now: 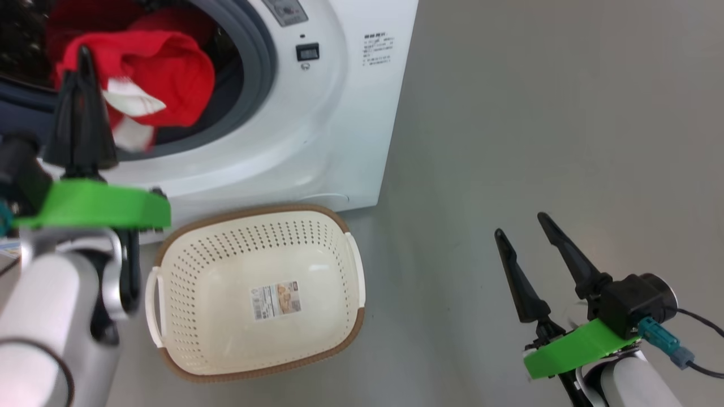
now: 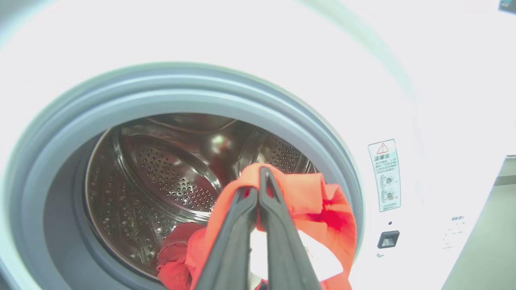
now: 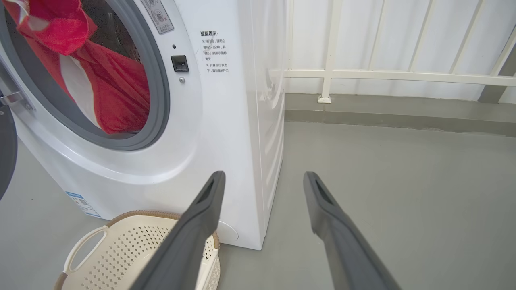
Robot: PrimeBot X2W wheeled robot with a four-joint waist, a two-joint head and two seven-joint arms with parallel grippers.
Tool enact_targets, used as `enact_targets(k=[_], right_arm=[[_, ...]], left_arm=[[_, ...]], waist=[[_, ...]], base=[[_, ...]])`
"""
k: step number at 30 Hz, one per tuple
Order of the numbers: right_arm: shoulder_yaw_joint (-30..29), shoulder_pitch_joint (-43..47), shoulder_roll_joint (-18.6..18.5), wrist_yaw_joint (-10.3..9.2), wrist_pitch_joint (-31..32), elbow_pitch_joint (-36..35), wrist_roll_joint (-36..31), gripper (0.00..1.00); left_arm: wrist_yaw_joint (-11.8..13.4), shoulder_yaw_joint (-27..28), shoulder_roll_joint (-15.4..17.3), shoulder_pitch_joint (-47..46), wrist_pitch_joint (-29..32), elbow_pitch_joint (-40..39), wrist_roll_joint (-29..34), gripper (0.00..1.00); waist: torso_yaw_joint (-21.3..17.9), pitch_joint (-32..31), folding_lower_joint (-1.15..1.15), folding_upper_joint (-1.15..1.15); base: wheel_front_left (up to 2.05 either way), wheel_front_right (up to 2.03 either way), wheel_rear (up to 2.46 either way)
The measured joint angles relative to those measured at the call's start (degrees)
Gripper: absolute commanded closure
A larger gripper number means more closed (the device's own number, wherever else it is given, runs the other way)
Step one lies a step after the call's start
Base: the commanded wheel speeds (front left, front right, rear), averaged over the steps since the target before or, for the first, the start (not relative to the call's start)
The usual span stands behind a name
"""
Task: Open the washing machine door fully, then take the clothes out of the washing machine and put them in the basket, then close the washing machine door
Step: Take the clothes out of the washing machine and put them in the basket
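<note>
The washer (image 1: pixel 345 130) stood on the grey floor (image 1: pixel 537 113) with its mouth turned toward the robot, so an arm could reach in from the front. The door (image 3: pixel 5 153) was swung out to the robot's left, a dark edge at the margin of the right wrist view. That left the grey ring (image 2: pixel 193 92) and the steel drum (image 2: pixel 161 177) unobstructed, though whether the door was open as far as it goes could not be told.

The basket (image 1: pixel 249 211) sat on the floor just below the opening, close against the washer's foot; touching or not was unclear. It held no garment, only a sticker (image 1: pixel 275 300) on its bottom. It was probably placed there so that anything pulled from the mouth needs only a short carry downward.

The clothes (image 1: pixel 175 73), a red bunch with white trim, hung across the opening and reached down to the lower part of the ring. More red lay on the drum's floor behind.

The left gripper (image 1: pixel 85 53) was clamped tight on an upper fold of the clothes, fingers pointing into the mouth and cloth draped on either side of the tips. A hold that high should let the bulk clear the ring when drawn out.

The right gripper (image 1: pixel 520 223) hung low to the right, well apart from the washer, its jaws spread wide and holding nothing. It was likely parked out of the left arm's path.

By this reading the door step was done and the first pull-out was in hand.
</note>
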Motion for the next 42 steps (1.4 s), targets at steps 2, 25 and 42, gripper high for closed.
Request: enact_targets(k=[2,25,42], right_arm=[[0.02,0.61,0.07,0.00,0.00,0.11,-0.42,0.00],[-0.47,5.69,0.47,0.00,0.00,0.92,-1.56,0.00],[-0.96,5.03,0.13,0.00,0.00,-0.89,-1.27,0.00]], left_arm=[[1.49,-0.04,0.54,2.50,0.30,-4.50,1.27,1.00],[7.72,-0.83,2.37,20.00,-0.12,-23.46,5.02,1.00],[6.84,-4.92,-5.60,27.89,-5.31,-8.70,0.32,1.00]], waist=[[0.20,-0.95,0.00,0.00],[1.41,-9.64,0.00,0.00],[0.06,-4.27,0.00,0.00]], base=[[0.00,0.00,0.00],[0.00,0.00,0.00],[0.00,0.00,0.00]])
